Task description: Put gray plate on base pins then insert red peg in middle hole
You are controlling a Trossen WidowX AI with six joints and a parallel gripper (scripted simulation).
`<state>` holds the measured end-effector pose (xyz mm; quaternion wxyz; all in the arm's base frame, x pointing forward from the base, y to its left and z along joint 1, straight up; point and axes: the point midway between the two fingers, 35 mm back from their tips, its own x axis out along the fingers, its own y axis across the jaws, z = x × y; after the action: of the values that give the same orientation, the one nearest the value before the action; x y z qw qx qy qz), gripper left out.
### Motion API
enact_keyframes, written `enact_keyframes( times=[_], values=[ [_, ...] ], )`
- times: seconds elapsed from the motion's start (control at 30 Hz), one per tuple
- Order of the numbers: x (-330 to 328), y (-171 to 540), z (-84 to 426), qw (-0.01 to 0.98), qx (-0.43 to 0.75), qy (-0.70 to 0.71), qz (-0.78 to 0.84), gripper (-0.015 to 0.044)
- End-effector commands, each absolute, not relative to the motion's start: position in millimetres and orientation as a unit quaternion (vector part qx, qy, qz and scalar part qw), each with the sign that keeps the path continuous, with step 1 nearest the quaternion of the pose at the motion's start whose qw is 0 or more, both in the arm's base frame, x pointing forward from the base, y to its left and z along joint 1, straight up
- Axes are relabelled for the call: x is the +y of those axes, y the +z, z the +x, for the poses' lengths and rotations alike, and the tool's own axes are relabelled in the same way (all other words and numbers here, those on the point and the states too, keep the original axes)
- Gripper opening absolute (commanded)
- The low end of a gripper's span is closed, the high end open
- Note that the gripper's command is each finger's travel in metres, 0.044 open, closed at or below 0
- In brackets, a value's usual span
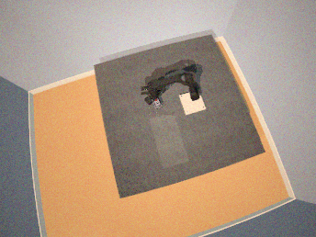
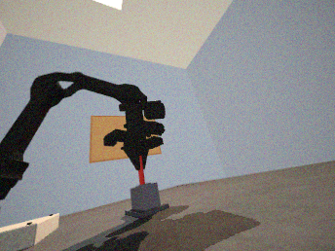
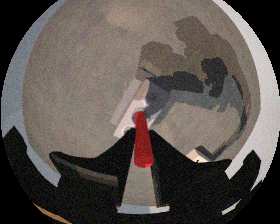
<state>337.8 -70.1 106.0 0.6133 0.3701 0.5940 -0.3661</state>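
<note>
Arm arched, tool [image 2: 140, 167] [image 3: 141, 132] pointing down (fingers clamped, nearly together).

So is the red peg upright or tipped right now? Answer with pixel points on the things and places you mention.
Upright, near enough: the exterior view shows the red peg [image 2: 141, 173] [image 3: 143, 142] nearly vertical below the end effector [image 2: 140, 167] [image 3: 141, 132].
</note>
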Motion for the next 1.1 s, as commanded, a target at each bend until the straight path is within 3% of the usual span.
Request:
enact_keyframes(
  times=[0.0, 0.37, 0.57, 1.07],
  values=[
    [-71.1, 105.3, 339.2, 0.615, 0.594, -0.365, 0.37, 0.0],
    [-70.6, 105.4, 338.3, 0.613, 0.594, -0.366, 0.37, 0.0],
    [-70.6, 105.4, 338.3, 0.613, 0.594, -0.366, 0.37, 0.015],
    [-70.5, 109.4, 338.0, 0.615, 0.594, -0.364, 0.37, 0.015]
  ],
)
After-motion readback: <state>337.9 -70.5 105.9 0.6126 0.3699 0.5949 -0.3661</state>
